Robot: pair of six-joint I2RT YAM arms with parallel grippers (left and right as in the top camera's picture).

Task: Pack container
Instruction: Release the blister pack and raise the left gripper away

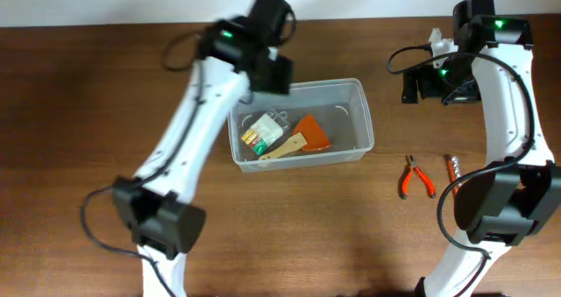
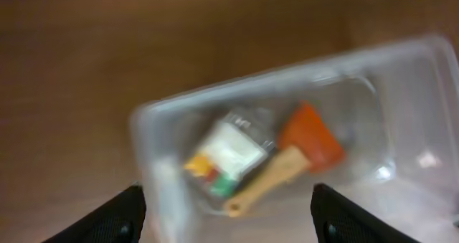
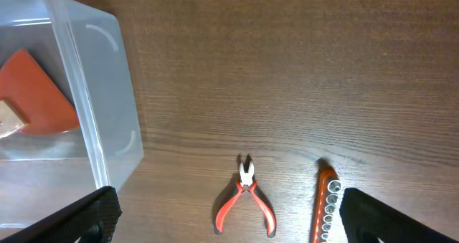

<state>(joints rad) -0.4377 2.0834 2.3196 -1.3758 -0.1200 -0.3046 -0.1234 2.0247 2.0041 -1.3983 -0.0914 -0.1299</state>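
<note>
Overhead: brown wood table (image 1: 70,113), white wall (image 1: 105,3) behind; container (image 1: 361,126) mid-table; left gripper (image 2: 231,216), right gripper (image 3: 233,218) both spread apart.

The overhead camera looks straight down on the desk (image 1: 88,113) from high up, so both arms fit in the view. The left wrist camera hangs nearer, above the container (image 2: 409,78), and faces down into it; its view is blurred. The right wrist camera also faces down, beside the container's right end and over the pliers (image 3: 246,200). All three views share the container. The overhead and right wrist views also share the pliers.
</note>
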